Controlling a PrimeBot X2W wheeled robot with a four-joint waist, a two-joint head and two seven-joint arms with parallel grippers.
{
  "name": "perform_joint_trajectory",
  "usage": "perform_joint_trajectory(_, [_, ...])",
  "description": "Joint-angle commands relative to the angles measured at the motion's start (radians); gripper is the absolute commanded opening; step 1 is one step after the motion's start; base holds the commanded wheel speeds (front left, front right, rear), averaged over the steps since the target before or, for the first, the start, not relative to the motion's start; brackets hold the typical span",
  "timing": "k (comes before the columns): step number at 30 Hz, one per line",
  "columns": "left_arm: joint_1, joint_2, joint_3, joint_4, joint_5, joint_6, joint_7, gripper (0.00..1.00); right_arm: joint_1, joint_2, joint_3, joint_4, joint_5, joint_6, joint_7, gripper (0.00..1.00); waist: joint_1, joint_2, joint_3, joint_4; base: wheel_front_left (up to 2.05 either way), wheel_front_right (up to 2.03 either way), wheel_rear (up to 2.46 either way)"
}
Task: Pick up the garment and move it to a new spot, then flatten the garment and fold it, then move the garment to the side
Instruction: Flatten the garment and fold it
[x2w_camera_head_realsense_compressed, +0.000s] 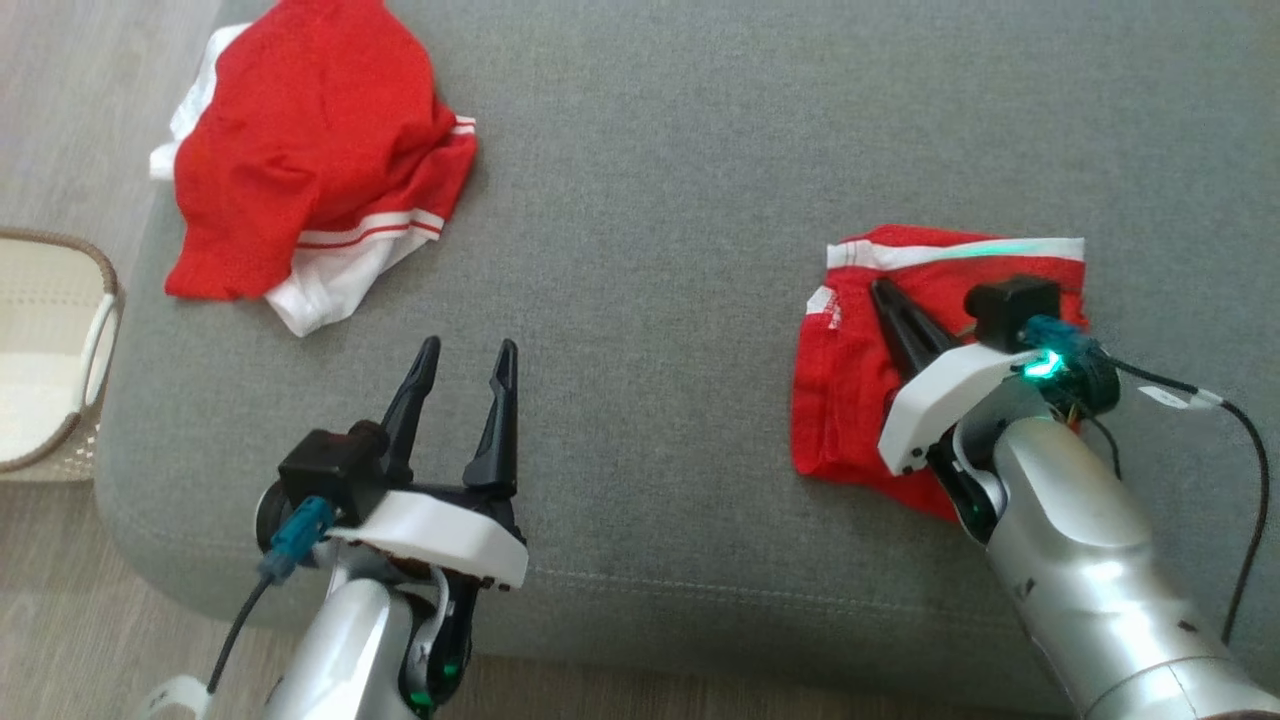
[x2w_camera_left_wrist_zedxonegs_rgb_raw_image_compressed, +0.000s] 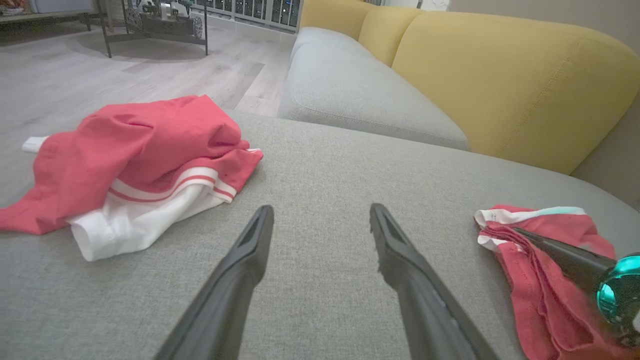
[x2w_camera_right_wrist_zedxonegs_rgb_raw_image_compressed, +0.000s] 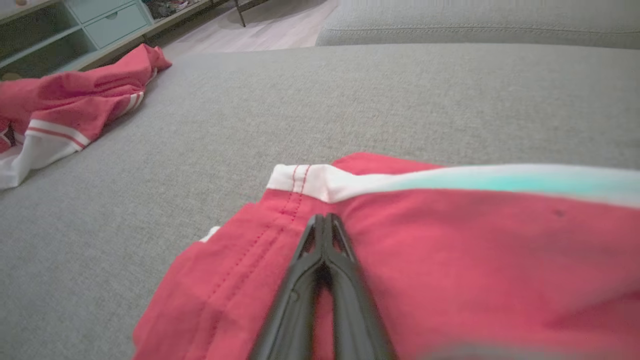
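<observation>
A folded red garment (x2w_camera_head_realsense_compressed: 850, 400) with a white waistband lies flat on the right of the grey cushion (x2w_camera_head_realsense_compressed: 650, 180). My right gripper (x2w_camera_head_realsense_compressed: 880, 285) rests on top of it, fingers pressed together and pointing toward the waistband; in the right wrist view the shut tips (x2w_camera_right_wrist_zedxonegs_rgb_raw_image_compressed: 325, 217) lie on the red fabric (x2w_camera_right_wrist_zedxonegs_rgb_raw_image_compressed: 450, 260) with no cloth seen between them. My left gripper (x2w_camera_head_realsense_compressed: 468, 348) hovers open over bare cushion near the front edge, holding nothing. The left wrist view has its spread fingers (x2w_camera_left_wrist_zedxonegs_rgb_raw_image_compressed: 321, 210) and the folded garment (x2w_camera_left_wrist_zedxonegs_rgb_raw_image_compressed: 540, 300) at the right.
A second red and white garment (x2w_camera_head_realsense_compressed: 310, 160) lies crumpled at the cushion's far left corner. A woven basket (x2w_camera_head_realsense_compressed: 100, 285) stands on the wooden floor at the left. A yellow sofa back (x2w_camera_left_wrist_zedxonegs_rgb_raw_image_compressed: 500, 75) rises behind the cushion.
</observation>
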Motion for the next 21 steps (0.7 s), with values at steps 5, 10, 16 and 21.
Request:
perform_joint_trajectory(5, [-0.003, 0.004, 0.052, -0.021, 0.0, 0.013, -0.012, 1.0, 0.0, 0.018, 0.017, -0.078, 0.046, 0.0, -0.009, 0.0, 0.0, 0.0, -0.036, -0.028, 0.0, 0.0, 0.0])
perform_joint_trajectory(10, [0.025, 0.004, 0.071, -0.021, -0.001, 0.013, -0.012, 1.0, 0.057, 0.0, -0.007, -0.207, 0.075, 0.0, -0.009, 0.0, 0.0, 0.0, -0.097, -0.07, 0.0, 0.0, 0.0])
perform_joint_trajectory(16, [0.08, 0.004, 0.119, -0.047, -0.023, 0.031, -0.012, 1.0, 0.182, -0.048, -0.029, -0.385, 0.005, 0.0, -0.009, 0.0, 0.0, 0.0, -0.188, -0.141, 0.0, 0.0, 0.0])
perform_joint_trajectory(21, [0.113, 0.004, 0.127, -0.048, -0.015, 0.034, -0.012, 1.0, 0.289, -0.05, -0.095, -0.485, -0.035, 0.0, -0.009, 0.0, 0.0, 0.0, -0.228, -0.163, 0.0, 0.0, 0.0])
